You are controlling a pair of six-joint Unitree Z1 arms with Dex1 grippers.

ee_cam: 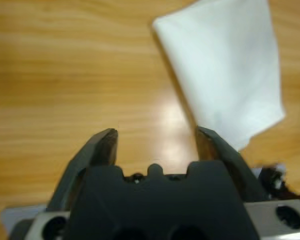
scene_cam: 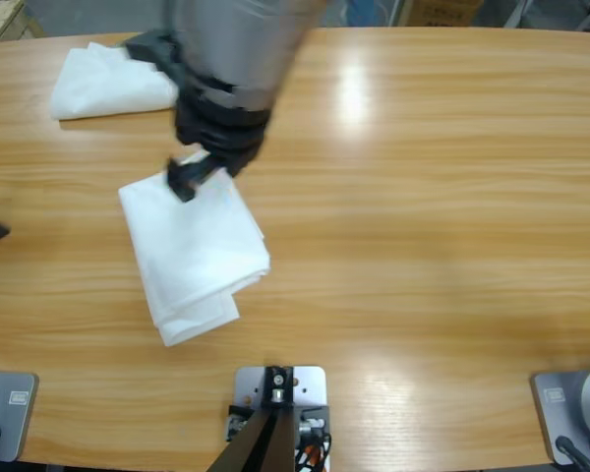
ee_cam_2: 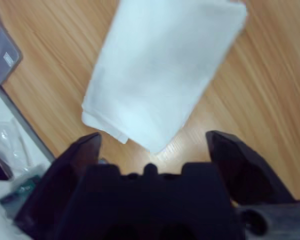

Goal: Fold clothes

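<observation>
While both pincers (ee_cam: 155, 137) (ee_cam_2: 155, 142) hang spread and empty, a folded T-shirt (scene_cam: 195, 254) lies left of centre on the glossy wooden desk (scene_cam: 433, 197); another (scene_cam: 108, 84) sits upper left.

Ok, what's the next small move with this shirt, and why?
Probably lift the arm's gripper up and clear of the T-shirt. It already lies folded into a compact rectangle, and the left gripper and right gripper are both open, holding nothing.
</observation>
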